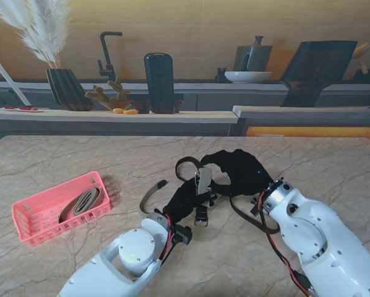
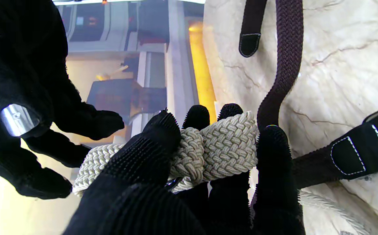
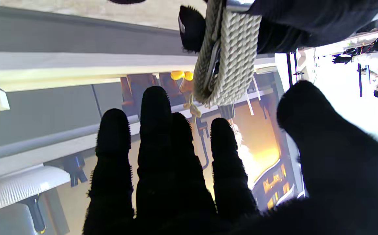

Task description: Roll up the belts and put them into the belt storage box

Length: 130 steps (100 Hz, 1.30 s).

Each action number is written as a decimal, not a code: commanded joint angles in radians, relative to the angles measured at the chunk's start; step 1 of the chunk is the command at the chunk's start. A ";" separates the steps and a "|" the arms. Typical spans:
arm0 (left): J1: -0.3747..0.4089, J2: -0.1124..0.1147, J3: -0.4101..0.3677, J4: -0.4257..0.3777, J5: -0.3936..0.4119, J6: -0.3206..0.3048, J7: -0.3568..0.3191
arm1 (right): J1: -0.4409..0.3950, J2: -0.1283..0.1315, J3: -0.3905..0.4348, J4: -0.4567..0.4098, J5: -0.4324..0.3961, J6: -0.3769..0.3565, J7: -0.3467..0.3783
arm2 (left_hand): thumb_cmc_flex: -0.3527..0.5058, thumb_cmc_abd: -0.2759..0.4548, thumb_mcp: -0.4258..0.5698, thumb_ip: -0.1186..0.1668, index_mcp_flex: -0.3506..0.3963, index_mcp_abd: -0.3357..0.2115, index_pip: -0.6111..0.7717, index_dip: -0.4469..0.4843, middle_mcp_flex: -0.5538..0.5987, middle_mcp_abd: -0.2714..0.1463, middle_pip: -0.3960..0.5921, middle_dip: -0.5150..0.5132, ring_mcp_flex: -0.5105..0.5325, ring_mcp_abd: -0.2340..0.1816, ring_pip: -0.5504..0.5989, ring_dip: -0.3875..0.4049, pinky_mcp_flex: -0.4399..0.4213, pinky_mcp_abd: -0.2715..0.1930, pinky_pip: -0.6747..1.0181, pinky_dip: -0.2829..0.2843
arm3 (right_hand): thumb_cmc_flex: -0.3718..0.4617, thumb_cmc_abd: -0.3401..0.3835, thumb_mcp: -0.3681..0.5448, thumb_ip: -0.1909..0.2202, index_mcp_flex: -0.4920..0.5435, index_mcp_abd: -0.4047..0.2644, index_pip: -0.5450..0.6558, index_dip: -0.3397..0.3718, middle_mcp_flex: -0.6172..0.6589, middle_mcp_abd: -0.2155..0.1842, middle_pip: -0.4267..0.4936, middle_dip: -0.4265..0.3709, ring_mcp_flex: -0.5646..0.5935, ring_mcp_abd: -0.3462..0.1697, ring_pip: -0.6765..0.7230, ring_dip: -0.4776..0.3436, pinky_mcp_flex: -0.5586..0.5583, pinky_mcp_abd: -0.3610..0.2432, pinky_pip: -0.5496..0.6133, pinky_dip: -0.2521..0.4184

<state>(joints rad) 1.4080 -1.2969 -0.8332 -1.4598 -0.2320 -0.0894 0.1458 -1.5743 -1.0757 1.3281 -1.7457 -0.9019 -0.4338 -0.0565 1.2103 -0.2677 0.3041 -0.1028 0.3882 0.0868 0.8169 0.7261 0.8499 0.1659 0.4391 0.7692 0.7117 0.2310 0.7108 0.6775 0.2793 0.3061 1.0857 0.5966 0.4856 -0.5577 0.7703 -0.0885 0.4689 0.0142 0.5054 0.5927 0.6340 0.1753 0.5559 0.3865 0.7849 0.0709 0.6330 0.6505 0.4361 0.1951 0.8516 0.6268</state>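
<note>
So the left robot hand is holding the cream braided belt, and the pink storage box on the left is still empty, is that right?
Not quite. The left robot hand does hold the cream braided belt, but the pink storage box isn't empty: the stand view shows a rolled belt already lying inside it, at the left of the table.

The stand camera looks down from above the shoulders onto the marble table (image 1: 61, 154), facing the far counter, with both arms entering at the near corners. Each wrist camera looks along its own gloved fingers at very close range. All three views share the cream braided belt (image 1: 203, 180) (image 2: 221, 150) (image 3: 228, 55); the left wrist view also shows the right hand (image 2: 29, 107).
</note>
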 commanded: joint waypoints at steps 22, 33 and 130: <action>-0.021 0.017 0.039 0.032 0.139 -0.069 0.006 | -0.025 0.008 -0.013 -0.014 -0.006 0.064 0.024 | 0.081 0.085 -0.012 -0.011 -0.101 -0.069 0.183 0.168 -0.024 -0.016 0.115 0.201 0.035 0.034 0.139 0.104 -0.007 0.001 0.073 0.056 | 0.042 -0.029 0.017 0.014 0.042 0.072 -0.060 0.003 -0.004 0.062 0.058 0.027 0.086 -0.001 0.051 0.028 0.082 -0.032 0.062 0.004; -0.034 0.023 0.051 0.046 0.191 -0.088 0.008 | -0.028 0.009 -0.022 -0.020 0.011 0.085 0.050 | 0.081 0.084 -0.019 -0.014 -0.108 -0.071 0.189 0.177 -0.020 -0.016 0.127 0.221 0.042 0.029 0.147 0.109 -0.002 0.002 0.078 0.057 | 0.044 -0.017 0.008 0.014 0.051 0.080 -0.075 0.013 0.038 0.071 0.094 0.045 0.127 0.006 0.103 0.054 0.107 -0.027 0.099 0.016; -0.060 0.016 0.078 0.078 0.388 -0.082 0.114 | 0.012 -0.003 -0.100 0.016 0.197 0.084 0.088 | -0.292 -0.176 0.129 -0.034 0.046 -0.064 0.389 0.299 0.184 -0.092 0.614 0.162 0.357 -0.080 0.538 0.144 0.249 0.033 0.400 0.096 | 0.322 -0.043 0.112 -0.088 0.308 -0.111 0.468 -0.192 0.537 -0.001 0.114 -0.028 0.520 -0.021 0.198 0.077 0.284 -0.053 0.228 -0.001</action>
<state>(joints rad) 1.3529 -1.2842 -0.7581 -1.3807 0.1555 -0.1587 0.2870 -1.5582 -1.0735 1.2302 -1.7261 -0.7093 -0.3512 0.0180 0.8692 -0.4815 0.5040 -0.0958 0.4228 0.0618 1.1480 1.0252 1.0069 0.0926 1.0088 0.9388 1.0108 0.1605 1.1500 0.7903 0.5186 0.3499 1.4264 0.6687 0.7359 -0.6043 0.8010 -0.1798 0.7355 -0.0680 0.8837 0.4060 1.1574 0.1764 0.6736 0.3733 1.2626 0.0663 0.8407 0.7531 0.7255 0.1590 1.0537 0.6373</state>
